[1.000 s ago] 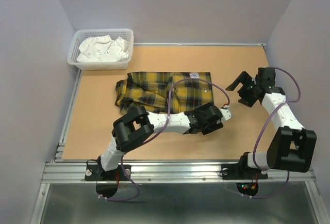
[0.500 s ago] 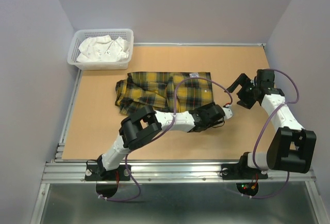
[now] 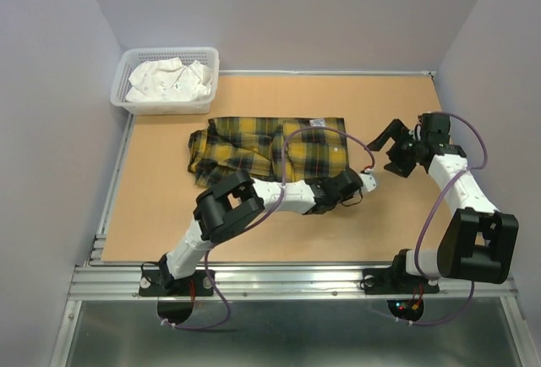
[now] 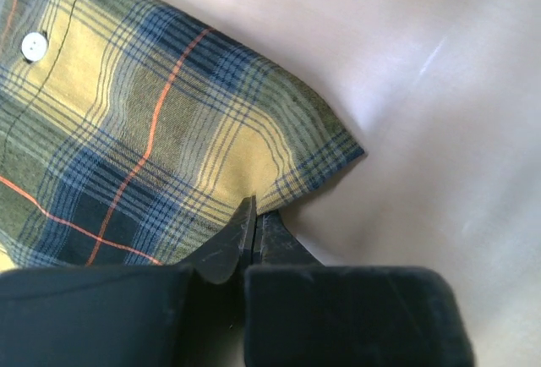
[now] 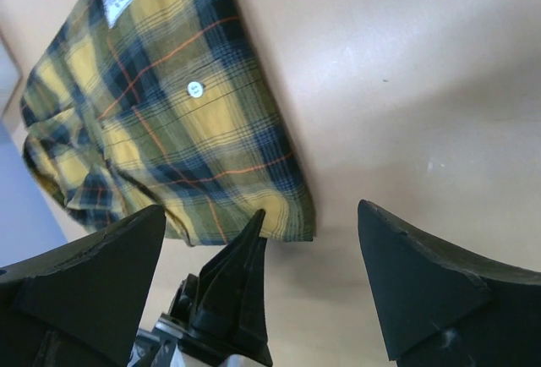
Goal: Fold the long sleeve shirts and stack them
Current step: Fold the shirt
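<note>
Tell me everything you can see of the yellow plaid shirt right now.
The plaid shirt is soft yellow cloth with dark navy checks, thin red lines, white buttons and a white label by its far right corner. It lies on the table folded into a rough rectangle, flat on the right, bunched at the left. The left gripper is shut on its near edge beside the right corner.

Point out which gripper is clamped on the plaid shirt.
The left gripper: it is pinched shut on the edge of the plaid shirt, near a corner. The right gripper hangs wide open beside the shirt, holding nothing.
</note>
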You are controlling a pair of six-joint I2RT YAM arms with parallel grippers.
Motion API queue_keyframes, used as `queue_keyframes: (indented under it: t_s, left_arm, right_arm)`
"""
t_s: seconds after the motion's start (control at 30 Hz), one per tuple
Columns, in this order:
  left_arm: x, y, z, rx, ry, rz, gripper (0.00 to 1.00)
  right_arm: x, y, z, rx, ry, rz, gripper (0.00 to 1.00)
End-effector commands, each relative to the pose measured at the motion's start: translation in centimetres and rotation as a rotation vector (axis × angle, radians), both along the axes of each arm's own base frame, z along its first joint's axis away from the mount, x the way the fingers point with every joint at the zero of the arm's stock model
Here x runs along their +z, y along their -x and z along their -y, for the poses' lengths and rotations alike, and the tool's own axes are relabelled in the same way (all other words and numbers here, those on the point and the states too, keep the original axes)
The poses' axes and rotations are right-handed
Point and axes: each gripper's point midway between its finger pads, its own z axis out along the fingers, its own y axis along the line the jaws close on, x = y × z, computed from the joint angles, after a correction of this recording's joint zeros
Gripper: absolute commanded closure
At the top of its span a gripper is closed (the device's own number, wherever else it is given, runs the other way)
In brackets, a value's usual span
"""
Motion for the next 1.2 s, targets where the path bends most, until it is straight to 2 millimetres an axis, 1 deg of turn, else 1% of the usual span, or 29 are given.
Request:
queue_keyframes:
  t_s: [0.0, 0.03, 0.07, 0.1, 0.13, 0.17, 0.2, 0.23, 0.3, 0.33, 0.37, 0.4, 0.43, 0.47, 0.5, 0.53, 0.57, 0.63, 0.67, 0.73, 0.8, 0.83, 0.9, 0.93, 1.03, 1.07, 1.1, 1.13, 1.17]
  left_arm:
    - [4.3, -1.1, -0.7, 0.044, 0.16, -0.032, 1.0]
    - [4.7, -1.2, -0.8, 0.047, 0.18, -0.039, 1.0]
    - [5.7, -1.3, -0.8, 0.049, 0.212, -0.039, 1.0]
    - [5.5, -1.3, -1.2, 0.057, 0.226, -0.062, 1.0]
    - [5.7, -1.3, -1.3, 0.061, 0.238, -0.067, 1.0]
    - [6.1, -1.2, -1.4, 0.059, 0.254, -0.072, 1.0]
    - [6.2, -1.3, -1.6, 0.066, 0.264, -0.079, 1.0]
    - [6.8, -1.2, -1.6, 0.063, 0.286, -0.081, 1.0]
    - [6.8, -1.2, -1.9, 0.069, 0.295, -0.089, 1.0]
    - [7.0, -1.1, -1.9, 0.07, 0.303, -0.092, 1.0]
    - [7.4, -1.3, -2.1, 0.077, 0.317, -0.093, 1.0]
    - [7.4, -1.2, -2.2, 0.076, 0.32, -0.095, 1.0]
    - [7.6, -1.1, -2.3, 0.077, 0.327, -0.097, 1.0]
    - [7.6, -1.0, -2.4, 0.078, 0.33, -0.1, 1.0]
    - [7.6, -0.9, -2.4, 0.076, 0.332, -0.104, 1.0]
    - [7.8, -0.9, -2.4, 0.081, 0.339, -0.101, 1.0]
    - [7.7, -0.9, -2.5, 0.082, 0.339, -0.102, 1.0]
    - [7.8, -0.8, -2.8, 0.094, 0.347, -0.106, 1.0]
    - [7.8, -0.8, -2.9, 0.098, 0.351, -0.108, 1.0]
    - [7.7, -0.8, -3.1, 0.108, 0.359, -0.112, 1.0]
    - [7.7, -0.7, -3.3, 0.112, 0.361, -0.114, 1.0]
    - [7.7, -0.7, -3.4, 0.118, 0.365, -0.116, 1.0]
    - [8.0, -0.6, -3.5, 0.122, 0.373, -0.118, 1.0]
    - [8.0, -0.5, -3.6, 0.126, 0.379, -0.122, 1.0]
    - [8.1, -0.3, -3.8, 0.129, 0.391, -0.128, 1.0]
    - [8.3, -0.1, -3.8, 0.129, 0.401, -0.136, 1.0]
    - [8.3, -0.1, -3.8, 0.13, 0.402, -0.139, 1.0]
    - [8.2, 0.0, -3.9, 0.133, 0.403, -0.142, 1.0]
    - [8.5, 0.1, -3.8, 0.136, 0.415, -0.147, 1.0]
  right_arm:
    - [1.3, -1.2, -1.6, 0.042, -0.095, 0.091, 0.0]
    - [1.4, -1.4, -1.8, 0.046, -0.108, 0.105, 0.0]
    - [1.6, -1.9, -1.9, 0.05, -0.121, 0.143, 0.0]
    - [1.1, -1.8, -2.3, 0.05, -0.152, 0.136, 0.0]
    - [1.0, -2.0, -2.4, 0.05, -0.165, 0.143, 0.0]
    - [0.7, -2.7, -2.6, 0.053, -0.179, 0.158, 0.0]
    - [0.5, -2.7, -3.0, 0.059, -0.209, 0.153, 0.0]
    - [0.4, -3.2, -3.1, 0.066, -0.216, 0.168, 0.0]
    - [-0.2, -3.5, -3.9, 0.09, -0.239, 0.159, 0.0]
    - [-1.3, -3.7, -4.2, 0.09, -0.255, 0.128, 0.0]
    - [-1.4, -4.1, -4.5, 0.098, -0.259, 0.141, 0.0]
    - [-1.6, -4.4, -5.2, 0.107, -0.272, 0.145, 0.0]
    - [-2.5, -4.9, -5.5, 0.115, -0.278, 0.138, 0.0]
    - [-3.1, -4.9, -6.4, 0.132, -0.3, 0.12, 0.0]
    - [-3.4, -5.1, -6.8, 0.138, -0.311, 0.113, 0.0]
    - [-4.5, -5.5, -7.2, 0.146, -0.322, 0.097, 0.0]
    - [-5.1, -5.6, -7.6, 0.154, -0.329, 0.087, 0.0]
    - [-5.4, -5.9, -8.8, 0.188, -0.357, 0.081, 0.0]
    - [-6.3, -6.2, -9.1, 0.195, -0.366, 0.067, 0.0]
    - [-6.7, -6.5, -9.9, 0.218, -0.389, 0.058, 0.0]
    - [-7.8, -6.7, -10.2, 0.228, -0.405, 0.039, 0.0]
    - [-7.7, -6.7, -11.3, 0.265, -0.41, 0.04, 0.0]
    - [-8.2, -6.6, -12.2, 0.292, -0.427, 0.021, 0.01]
    - [-8.7, -6.6, -12.9, 0.31, -0.43, 0.014, 0.02]
    - [-9.4, -6.5, -13.9, 0.325, -0.45, 0.004, 0.05]
    - [-9.4, -6.8, -14.2, 0.334, -0.457, 0.02, 0.08]
    - [-10.0, -6.7, -14.4, 0.338, -0.467, 0.004, 0.09]
    - [-9.9, -6.9, -14.4, 0.338, -0.464, 0.013, 0.1]
    - [-10.6, -7.0, -14.5, 0.336, -0.46, 0.0, 0.11]
